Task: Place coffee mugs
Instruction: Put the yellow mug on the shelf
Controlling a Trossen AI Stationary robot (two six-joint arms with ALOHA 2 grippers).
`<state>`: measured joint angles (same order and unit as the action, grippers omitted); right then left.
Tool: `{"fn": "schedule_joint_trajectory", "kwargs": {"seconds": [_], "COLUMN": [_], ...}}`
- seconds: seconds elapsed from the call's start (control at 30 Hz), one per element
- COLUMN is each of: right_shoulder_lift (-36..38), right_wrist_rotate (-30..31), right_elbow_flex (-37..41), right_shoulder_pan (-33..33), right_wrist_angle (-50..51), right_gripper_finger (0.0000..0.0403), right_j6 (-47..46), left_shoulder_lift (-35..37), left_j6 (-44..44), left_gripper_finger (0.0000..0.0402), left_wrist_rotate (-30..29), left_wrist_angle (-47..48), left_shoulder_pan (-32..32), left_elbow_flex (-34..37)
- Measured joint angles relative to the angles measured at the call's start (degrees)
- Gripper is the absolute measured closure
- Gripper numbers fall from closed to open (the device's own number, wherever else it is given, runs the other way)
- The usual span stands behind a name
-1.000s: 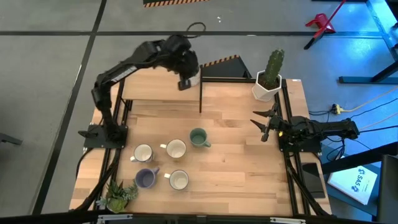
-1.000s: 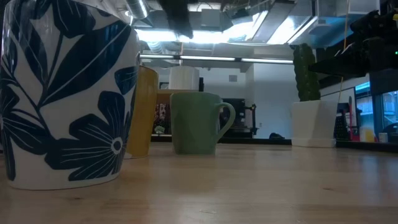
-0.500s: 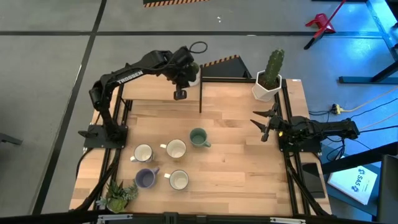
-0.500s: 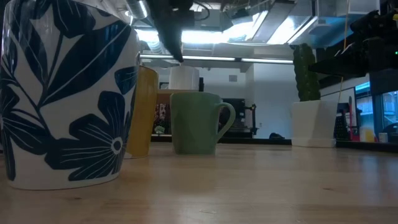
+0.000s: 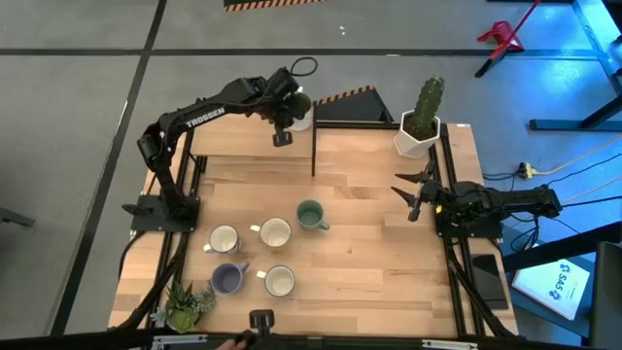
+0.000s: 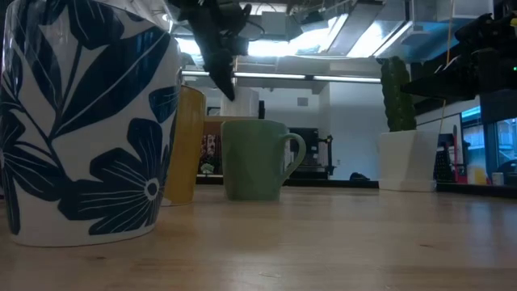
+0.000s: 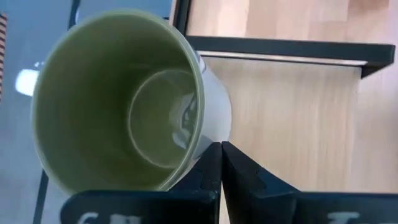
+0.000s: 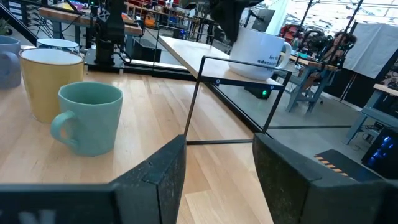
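Note:
Five mugs stand on their bases on the table: sage green (image 5: 309,215), cream-yellow (image 5: 275,232), whitish (image 5: 224,239), lavender (image 5: 228,279) and whitish (image 5: 280,281). A sixth, whitish mug (image 5: 303,114) (image 8: 258,53) stands upright on the raised shelf (image 5: 248,146) at the far edge. My left gripper (image 5: 281,139) (image 7: 221,165) hangs shut right beside this mug's outer wall (image 7: 214,115), fingers pointing down. My right gripper (image 5: 412,198) (image 8: 217,174) waits open at the table's right side, touching nothing. My left gripper has its shut fingers (image 7: 210,168) next to the upper outer wall of the whitish mug on the shelf. Whether they touch the wall I cannot tell.
A black wire frame (image 5: 314,146) edges the shelf. A white faceted pot with a cactus (image 5: 420,122) sits at the far right corner, and a small plant (image 5: 185,306) at the near left corner. A dark object (image 5: 260,319) shows at the near edge. Bare wood lies between the mugs and my right gripper.
My left arm has stretched out and its gripper has come down beside the whitish mug on the shelf, shifting slightly toward the table's left. The mug has stayed in place. A dark object has appeared at the near edge.

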<state>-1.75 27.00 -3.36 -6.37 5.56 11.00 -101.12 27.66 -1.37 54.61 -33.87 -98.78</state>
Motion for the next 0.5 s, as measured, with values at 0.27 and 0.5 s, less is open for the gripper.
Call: {"fn": "schedule_joint_trajectory", "kwargs": {"seconds": [0.27,0.5], "right_shoulder_lift": [-0.01,0.0], "right_wrist_rotate": [0.0,0.01], "right_elbow_flex": [0.0,0.0], "right_shoulder_pan": [0.0,0.0], "right_wrist_angle": [0.0,-0.01], "right_gripper_finger": [0.0226,0.0226], "right_j6": [-0.08,-0.03], "left_shoulder_lift": [0.47,5.74], "left_j6": [-4.99,-3.6], "left_gripper_finger": [0.0401,0.0387], "left_wrist_rotate": [5.67,19.53], "left_wrist_angle": [6.57,22.27], "left_shoulder_pan": [1.87,7.47], "left_elbow_flex": [-0.28,-1.61]}}
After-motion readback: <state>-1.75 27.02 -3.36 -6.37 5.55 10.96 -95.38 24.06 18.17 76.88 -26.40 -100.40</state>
